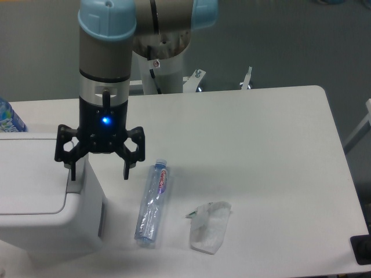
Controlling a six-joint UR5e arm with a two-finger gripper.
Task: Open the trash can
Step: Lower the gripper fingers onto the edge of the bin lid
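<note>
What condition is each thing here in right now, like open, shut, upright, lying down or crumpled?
trash can: lid shut and flat, grey push tab not pressed as far as I can tell.
gripper: open, fingers spread, above the bin's right edge by the tab.
plastic bottle: lying on its side on the table, looks empty and somewhat crushed.
clear wrapper: crumpled, lying on the table.
second bottle: mostly out of frame behind the bin, seems upright.

My table point(261, 133) is white with rounded corners; on it at the left stands the white trash can point(40, 197), lid shut; just right of it lies a clear plastic bottle point(153, 202); near that, a crumpled clear wrapper point(210, 227).
</note>
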